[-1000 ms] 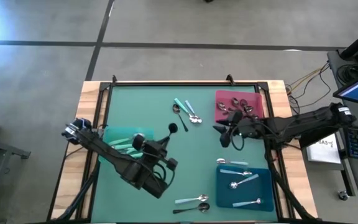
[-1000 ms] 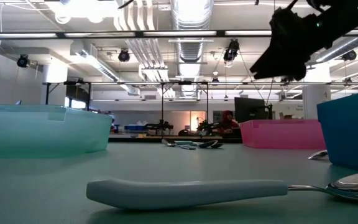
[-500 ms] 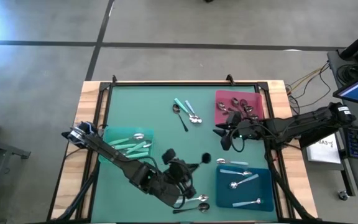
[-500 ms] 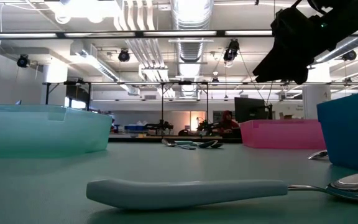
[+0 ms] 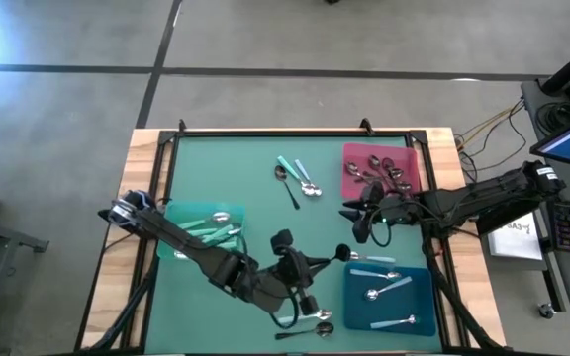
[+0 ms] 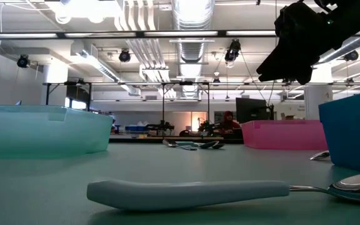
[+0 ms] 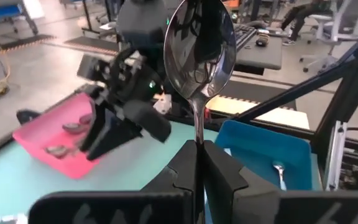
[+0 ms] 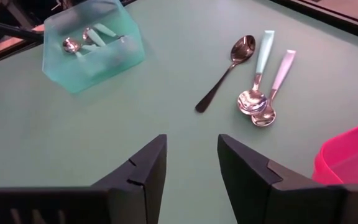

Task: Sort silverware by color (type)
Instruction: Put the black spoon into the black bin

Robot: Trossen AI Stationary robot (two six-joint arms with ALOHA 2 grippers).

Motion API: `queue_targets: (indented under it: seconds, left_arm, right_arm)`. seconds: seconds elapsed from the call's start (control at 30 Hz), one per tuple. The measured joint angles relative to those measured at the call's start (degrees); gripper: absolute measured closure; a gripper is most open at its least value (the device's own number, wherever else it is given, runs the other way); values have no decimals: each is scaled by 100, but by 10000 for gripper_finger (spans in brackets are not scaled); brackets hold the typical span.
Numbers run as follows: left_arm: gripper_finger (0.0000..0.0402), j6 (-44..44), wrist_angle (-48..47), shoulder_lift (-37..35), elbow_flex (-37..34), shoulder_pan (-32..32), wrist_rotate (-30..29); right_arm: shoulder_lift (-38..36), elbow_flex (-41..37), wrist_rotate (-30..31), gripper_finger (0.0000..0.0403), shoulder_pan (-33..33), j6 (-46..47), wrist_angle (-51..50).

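Observation:
My left gripper [image 5: 315, 264] is shut on a metal spoon [image 5: 341, 254] above the table's middle, just left of the blue tray [image 5: 422, 297]. The spoon's shiny bowl [image 7: 199, 46] sticks out past the fingers. My right gripper [image 5: 359, 220] is open and empty, hovering near the pink tray [image 5: 349, 178], which holds dark spoons. The teal tray [image 5: 181, 213] holds teal-handled spoons and the blue tray holds pale-blue-handled ones. Three spoons [image 5: 295, 178] lie at the far middle and two [image 5: 310, 321] near the front edge. My left gripper pinches the spoon's thin metal stem [image 7: 197, 134] between its two fingers, below the bowl. The spoon lies along the fingers and its bowl points on past them toward the table's right. The rest of the handle is hidden between the fingers. The spoon is lifted clear of the table.
A pale-blue-handled spoon [image 5: 369, 259] lies at the blue tray's far edge. In the low view a pale-handled spoon [image 6: 186, 190] lies close in front. The right wrist view shows the teal tray [image 8: 95, 46] and three loose spoons [image 8: 253, 81] on the green table.
My left gripper, shut on the metal spoon, has swung from beside the teal tray toward the table's right and near edge, carrying the spoon clear of the table to a spot just left of the blue tray.

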Motion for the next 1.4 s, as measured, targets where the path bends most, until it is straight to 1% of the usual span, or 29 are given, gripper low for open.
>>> queue_targets:
  seconds: [0.07,0.23,0.33,0.4,0.53,0.63,0.7,0.8,0.87,0.97,1.07,1.17,1.3,1.4]
  left_arm:
    - [401,256,44,-85,0,104,142]
    - [401,851,211,-231,0,486,944]
    - [401,956,185,-278,-76,774,1414]
    - [401,976,73,-327,-163,973,1611]
    - [401,1078,56,-586,-568,1339,1916]
    - [401,1080,337,-1007,-1184,1645,2243]
    - [401,1082,721,-1352,-1761,1873,2489]
    - [401,1076,1551,-1979,-2837,2249,2890]
    - [401,1086,2295,-2397,-3558,2525,3208]
    - [401,916,3660,-2839,-4574,2847,3365]
    - [401,767,5011,-3012,-5371,3001,3361]
    - [401,578,5847,-2995,-5818,3005,3363]
    - [401,325,6361,-2761,-5956,2949,3330]
    - [401,258,6730,-2510,-5911,2939,3258]
  right_arm:
    - [0,0,0,266,0,5,-4]
    - [0,-24,2,272,0,146,-4]
    - [0,-59,9,272,0,247,-7]
    - [0,-76,14,271,0,296,-13]
    - [2,-104,17,268,0,331,-22]
    - [4,-107,20,271,0,375,-7]
    - [4,-107,25,273,0,422,-7]
    - [4,-109,65,272,0,509,-3]
    - [4,-109,66,270,4,594,-3]
    - [4,-109,79,268,11,635,73]
    - [97,-120,220,271,17,599,761]
    - [385,-122,220,274,18,177,1861]
    - [1030,-48,168,275,12,-245,3184]
    - [1630,171,168,272,11,-380,3610]
